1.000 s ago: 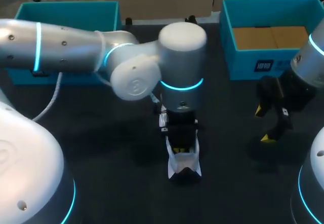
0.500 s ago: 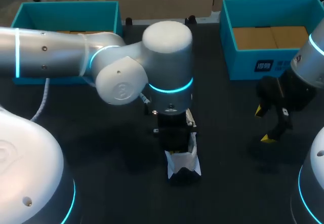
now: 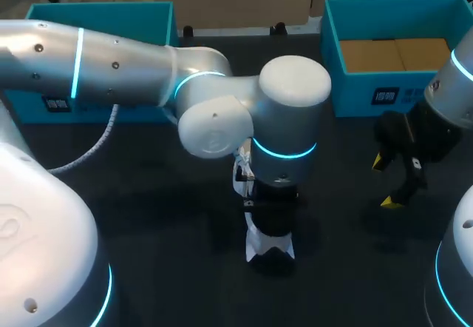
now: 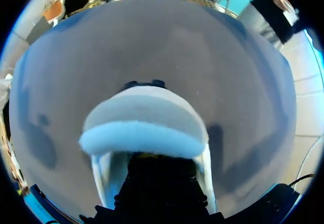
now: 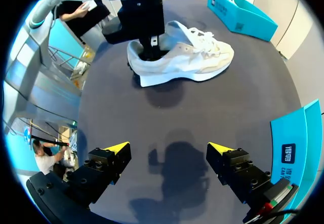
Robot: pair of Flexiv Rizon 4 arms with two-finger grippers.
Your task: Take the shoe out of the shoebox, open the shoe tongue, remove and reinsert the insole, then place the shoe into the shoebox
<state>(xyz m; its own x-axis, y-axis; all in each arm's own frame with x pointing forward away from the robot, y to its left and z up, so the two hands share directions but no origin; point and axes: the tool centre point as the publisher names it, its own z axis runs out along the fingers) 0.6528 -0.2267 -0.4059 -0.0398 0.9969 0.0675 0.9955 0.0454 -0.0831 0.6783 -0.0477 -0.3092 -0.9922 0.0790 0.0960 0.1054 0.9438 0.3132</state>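
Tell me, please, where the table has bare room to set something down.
Bare tabletop lies between the white sneaker and the open right gripper, and on the sneaker's other side, bordered by the left arm. It is crowded at the sneaker's opening, where the left gripper sits.

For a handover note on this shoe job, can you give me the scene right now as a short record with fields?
shoe: white sneaker, standing on its sole mid-table, outside both boxes
left tool: down inside the shoe's heel opening; jaws closed
right tool: open, empty, above bare table, apart from the shoe
boxes: two teal ones at the table's rear, left box and right box
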